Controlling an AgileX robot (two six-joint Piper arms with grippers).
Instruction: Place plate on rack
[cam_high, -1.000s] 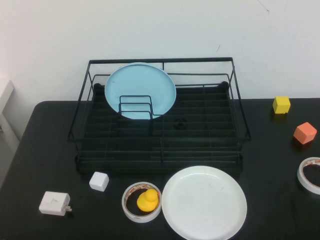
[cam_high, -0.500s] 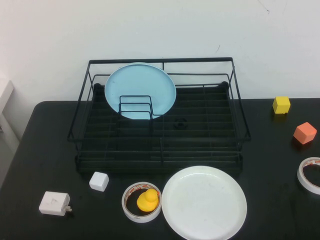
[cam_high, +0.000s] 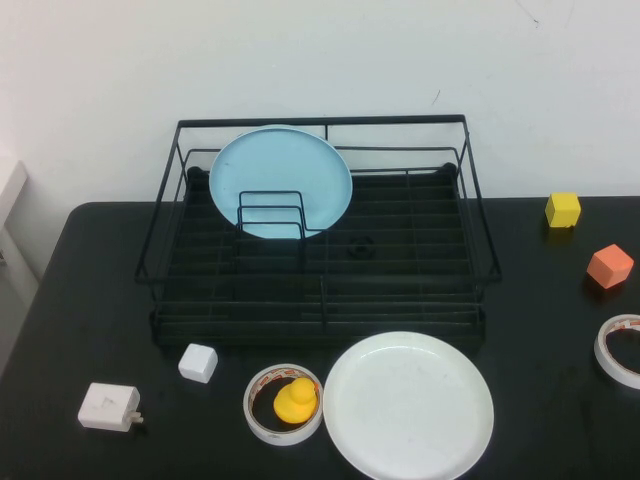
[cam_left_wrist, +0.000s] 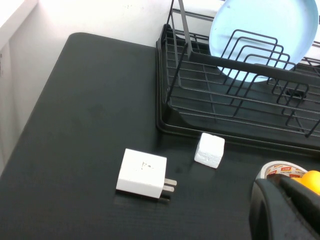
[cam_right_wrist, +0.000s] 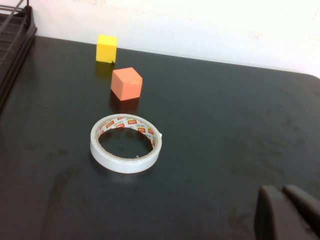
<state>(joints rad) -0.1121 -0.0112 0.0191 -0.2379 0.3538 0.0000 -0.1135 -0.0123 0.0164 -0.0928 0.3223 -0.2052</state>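
The white plate (cam_high: 408, 405) lies flat on the black table, just in front of the rack's front right part. The black wire rack (cam_high: 320, 318) stands at the back middle, and a light blue plate (cam_high: 280, 175) stands upright in its dividers at the back left. Neither arm shows in the high view. My left gripper (cam_left_wrist: 282, 187) shows only in the left wrist view, fingers together and empty, above the table's left front near the rack (cam_left_wrist: 210, 112). My right gripper (cam_right_wrist: 282, 192) shows only in the right wrist view, fingers together and empty, above the table's right side. The white plate is out of both wrist views.
A tape roll (cam_high: 284, 403) with a yellow duck (cam_high: 296, 400) inside lies left of the white plate. A white cube (cam_high: 198, 362) and a white charger (cam_high: 108, 407) lie at the front left. A yellow cube (cam_high: 563, 209), an orange cube (cam_high: 609, 266) and a second tape roll (cam_high: 620, 350) lie at the right.
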